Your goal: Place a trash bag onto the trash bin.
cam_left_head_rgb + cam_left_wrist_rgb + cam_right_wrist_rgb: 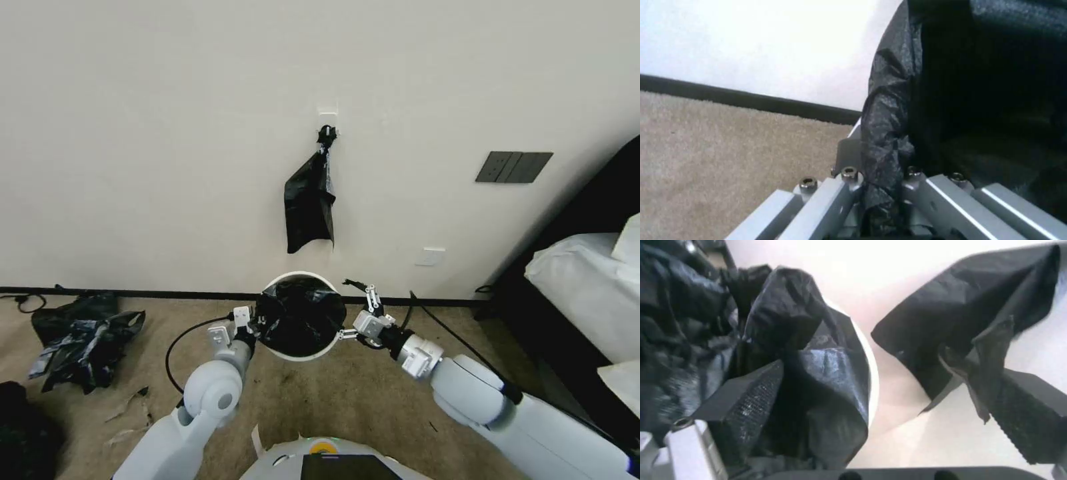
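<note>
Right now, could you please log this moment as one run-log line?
left claw: shut on trash bag edge | right claw: open at trash bin rim | bag: bunched inside bin

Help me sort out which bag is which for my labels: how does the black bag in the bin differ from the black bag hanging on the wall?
The trash bag sits bunched inside the trash bin; the hanging bag dangles from a wall hook above it. The trash bag is spread open and crumpled, the hanging bag flat. The left gripper is shut on the trash bag's edge; nothing grips the hanging bag. Both are thin black plastic.
</note>
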